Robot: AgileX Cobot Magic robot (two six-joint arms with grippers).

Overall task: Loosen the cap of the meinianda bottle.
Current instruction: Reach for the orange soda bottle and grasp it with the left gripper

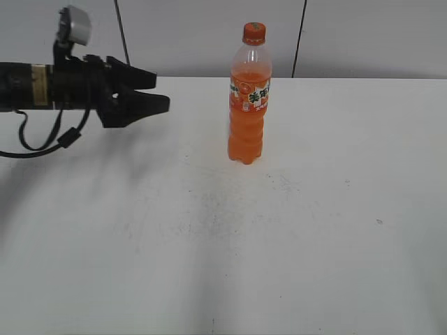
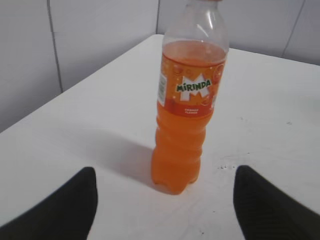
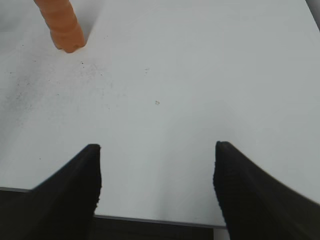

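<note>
The meinianda bottle stands upright on the white table, full of orange drink, with its orange cap on top. It also shows in the left wrist view, where the cap is cut off by the top edge, and its base shows in the right wrist view. My left gripper is open and empty, level with the bottle's label and well to its left; its fingers frame the bottle's base. My right gripper is open and empty over the table's near edge; it is out of the exterior view.
The white table carries faint dark specks in front of the bottle. A grey panelled wall stands behind it. The table's near edge lies under my right gripper.
</note>
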